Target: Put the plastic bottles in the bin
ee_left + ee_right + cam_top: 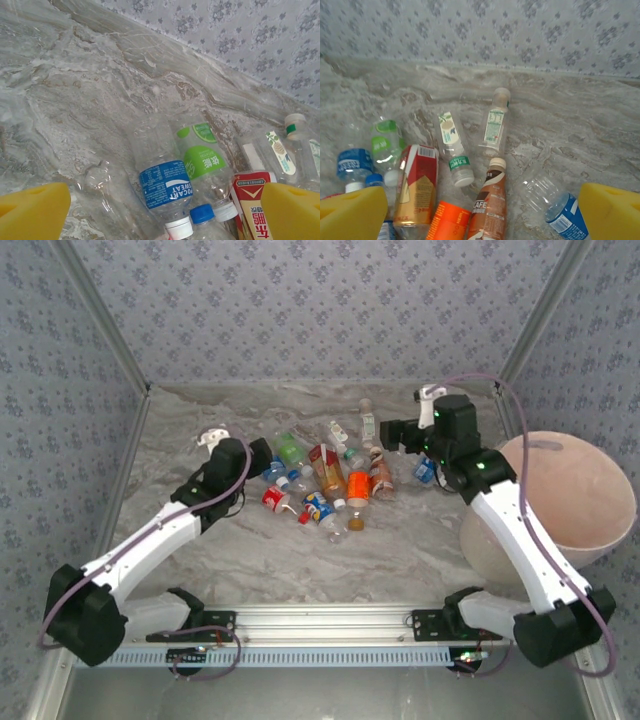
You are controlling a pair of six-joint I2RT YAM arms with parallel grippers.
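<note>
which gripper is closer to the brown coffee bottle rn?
Right. The right gripper hangs open just beyond the brown coffee bottle, on its far side; the left gripper is at the left edge of the pile, several bottles away.

A tabletop (300,550) with a grey-beige marble pattern fills the middle of the scene, and a silver aluminium rail (330,625) runs along its near edge. Walls (320,300) papered in pale blue-grey with small floral motifs enclose it on the left, right and far sides, meeting at slim light-coloured corner struts (100,315).
</note>
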